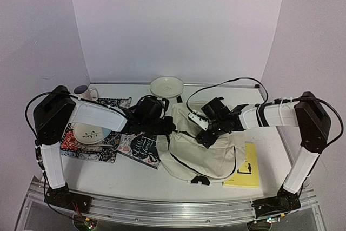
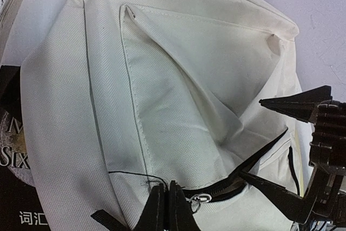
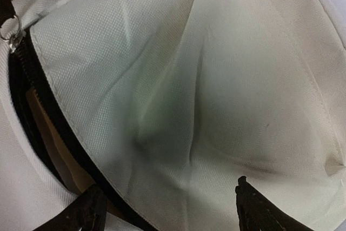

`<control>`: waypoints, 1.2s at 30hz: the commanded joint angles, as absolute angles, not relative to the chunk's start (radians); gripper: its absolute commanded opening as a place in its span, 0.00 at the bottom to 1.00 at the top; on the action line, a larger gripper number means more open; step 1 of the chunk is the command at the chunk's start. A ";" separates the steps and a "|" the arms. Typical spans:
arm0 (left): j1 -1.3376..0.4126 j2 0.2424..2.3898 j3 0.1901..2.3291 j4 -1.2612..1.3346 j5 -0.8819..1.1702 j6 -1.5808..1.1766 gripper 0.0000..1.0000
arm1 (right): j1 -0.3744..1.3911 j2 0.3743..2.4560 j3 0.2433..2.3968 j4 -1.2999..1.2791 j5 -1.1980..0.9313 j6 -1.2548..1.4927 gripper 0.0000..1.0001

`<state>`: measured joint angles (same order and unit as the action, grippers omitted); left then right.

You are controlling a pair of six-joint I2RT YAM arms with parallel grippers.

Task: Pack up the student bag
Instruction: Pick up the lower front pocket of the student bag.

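Note:
The cream student bag [image 1: 211, 152] lies in the middle of the table, and its dark zipper [image 2: 254, 160] is partly open. My left gripper [image 1: 166, 128] is shut, its tips [image 2: 166, 201] pinching the bag's fabric at the zipper's end, right beside the metal zipper pull [image 2: 195, 201]. My right gripper [image 1: 210, 132] is open over the bag. Its left finger [image 3: 89, 209] sits inside the zipper opening. Its right finger [image 3: 259, 209] rests on the outer fabric, so the flap [image 3: 178, 106] lies between them. The right gripper also shows in the left wrist view [image 2: 251, 139].
A dark book [image 1: 141, 150] lies left of the bag and a yellow book [image 1: 246, 172] lies right of it. A patterned placemat [image 1: 81, 144] with a plate [image 1: 92, 132] is at the left. A mug [image 1: 89, 92] and a bowl [image 1: 166, 86] stand at the back.

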<state>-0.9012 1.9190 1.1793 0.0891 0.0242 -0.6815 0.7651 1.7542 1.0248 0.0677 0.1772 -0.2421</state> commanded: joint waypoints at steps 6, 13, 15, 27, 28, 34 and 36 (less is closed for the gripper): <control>-0.894 1.879 1.160 0.130 0.027 -0.693 0.00 | 0.812 1.756 1.053 0.039 0.159 -0.292 0.87; -0.894 1.875 1.148 0.130 0.035 -0.700 0.00 | 0.814 1.774 1.069 0.085 0.255 -0.291 0.87; -0.894 1.875 1.146 0.130 0.039 -0.702 0.00 | 0.814 1.793 1.068 0.112 0.305 -0.298 0.87; -0.895 1.872 1.144 0.130 0.046 -0.702 0.00 | 0.816 1.857 1.067 0.193 0.242 -0.337 0.85; -0.894 1.870 1.144 0.129 0.046 -0.701 0.00 | 0.816 1.861 1.066 0.197 0.260 -0.339 0.84; -0.894 1.859 1.135 0.129 0.038 -0.693 0.00 | 0.815 1.850 1.051 0.239 0.408 -0.342 0.68; -0.894 1.854 1.132 0.129 0.033 -0.690 0.00 | 0.815 1.830 1.043 0.256 0.454 -0.341 0.57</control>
<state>-0.9001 1.9147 1.1491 0.1070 0.0348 -0.7036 0.8120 1.8385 1.0408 0.2242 0.3292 -0.3445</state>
